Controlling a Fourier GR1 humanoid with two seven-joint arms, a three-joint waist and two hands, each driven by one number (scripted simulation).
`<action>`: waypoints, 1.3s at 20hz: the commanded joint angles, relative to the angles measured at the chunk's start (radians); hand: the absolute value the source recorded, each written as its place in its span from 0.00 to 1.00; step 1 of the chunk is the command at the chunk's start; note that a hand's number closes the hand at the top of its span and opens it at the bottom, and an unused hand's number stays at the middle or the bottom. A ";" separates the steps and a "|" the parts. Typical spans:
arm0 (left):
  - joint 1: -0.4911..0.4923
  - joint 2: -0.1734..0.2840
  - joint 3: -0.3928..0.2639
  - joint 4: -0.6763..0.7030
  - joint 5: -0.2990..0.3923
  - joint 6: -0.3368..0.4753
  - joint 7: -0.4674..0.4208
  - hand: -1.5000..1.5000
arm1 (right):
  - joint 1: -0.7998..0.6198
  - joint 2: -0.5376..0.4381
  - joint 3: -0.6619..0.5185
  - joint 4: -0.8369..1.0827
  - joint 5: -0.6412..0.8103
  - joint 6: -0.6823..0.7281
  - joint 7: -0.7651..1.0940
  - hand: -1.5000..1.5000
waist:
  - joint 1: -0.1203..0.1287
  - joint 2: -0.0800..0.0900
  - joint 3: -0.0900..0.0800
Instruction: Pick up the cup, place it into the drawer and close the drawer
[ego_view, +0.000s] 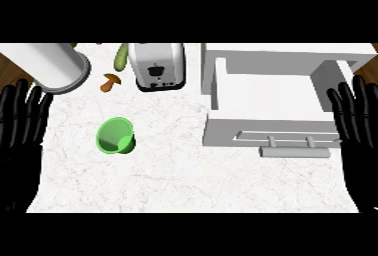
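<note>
A: Where's the cup (116, 136)?

B: Green one, lying tipped on the marble desk (184, 175), left of centre, mouth facing the view. Nothing touching it.

A: And the drawer (269, 107)?

B: White, pulled open at right, inside looks bare. Handle bar (293, 151) on its near front. Cup sits well apart from it, w/ open desk between.

A: Other stuff around?

B: Back row: big grey-white cylinder canister (52, 66) at far left, standing upright. Brown mushroom (111, 82) just beside it. Green cucumber (120, 56) behind that, next to a silver toaster (156, 66). All sit behind the cup, not between cup & drawer. Toaster is near the drawer unit's back left corner, small gap.

A: Anything blocking the path?

B: No item lies on the stretch from cup to drawer.

A: Hands?

B: 2 black hands, both at the edges. Left hand (22, 120) at the left edge, fingers straight & spread, pointing up, resting, holds nothing. Right hand (358, 120) at the right edge beside the drawer's side wall, same pose, fingers apart, holds nothing. Neither touches cup or drawer, as far as I can tell.
</note>
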 joint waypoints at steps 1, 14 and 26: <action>-0.067 0.007 0.024 0.049 0.017 -0.006 -0.002 0.00 | -0.068 -0.014 -0.020 0.088 0.008 0.014 -0.012 0.00 | -0.006 -0.012 0.028; -0.107 -0.039 0.087 0.304 0.223 -0.079 -0.025 0.00 | -0.105 -0.077 -0.084 0.171 -0.110 0.152 0.043 0.00 | -0.009 -0.013 0.028; -0.100 0.009 0.151 0.647 0.160 -0.143 -0.225 0.00 | -0.232 -0.066 -0.107 0.293 -0.058 0.148 0.040 0.00 | -0.006 -0.013 0.028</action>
